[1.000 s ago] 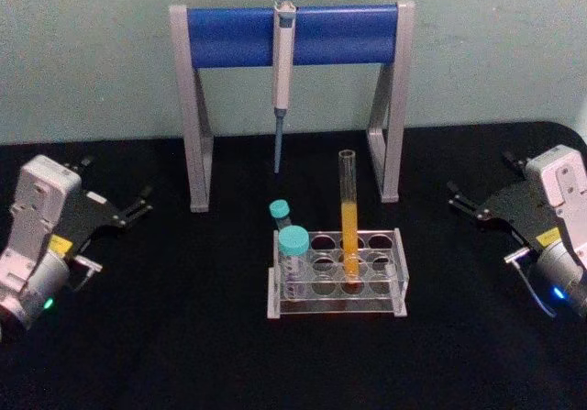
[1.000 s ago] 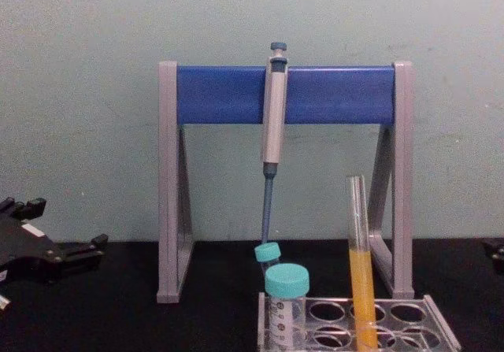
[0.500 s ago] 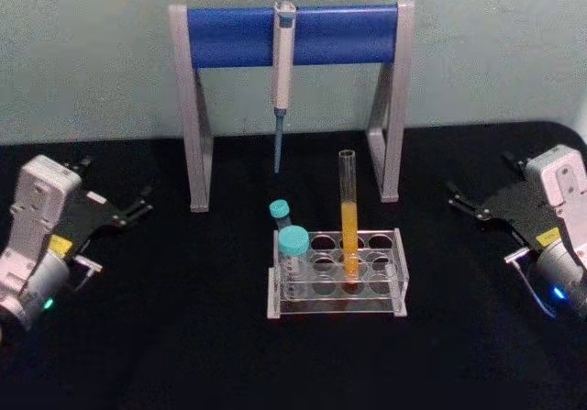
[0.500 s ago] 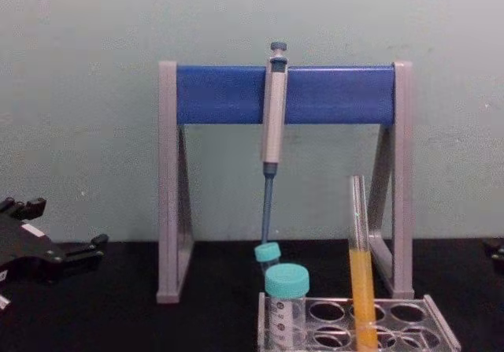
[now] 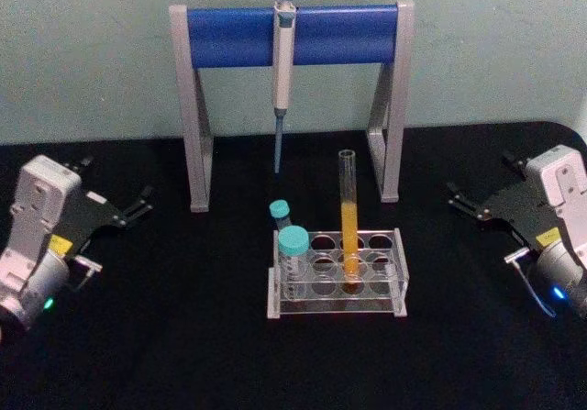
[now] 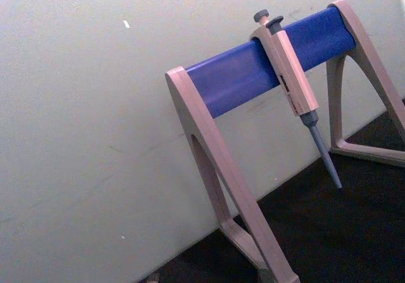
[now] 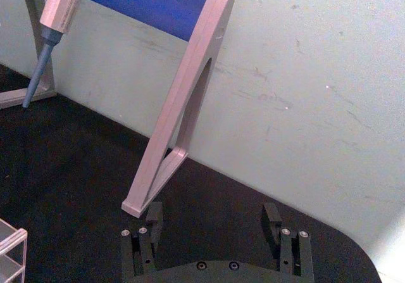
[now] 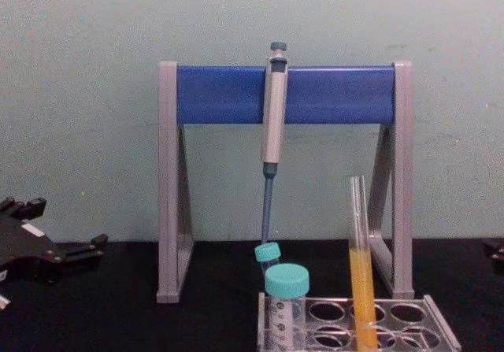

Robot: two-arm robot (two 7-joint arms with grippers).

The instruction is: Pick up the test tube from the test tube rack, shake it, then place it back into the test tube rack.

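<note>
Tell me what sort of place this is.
Probably a lab bench: a test tube of orange liquid stands in a test tube rack with teal-capped vials, and a pipette hangs on a blue stand. The left gripper and right gripper sit open at the sides.

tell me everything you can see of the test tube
The test tube is a tall, slim tube of clear glass, uncapped and open at the top. Orange-yellow liquid fills roughly its lower half. It stands nearly upright in a hole of the pale translucent test tube rack, right of the rack's middle, rising well above it. Only the rack touches it.
</note>
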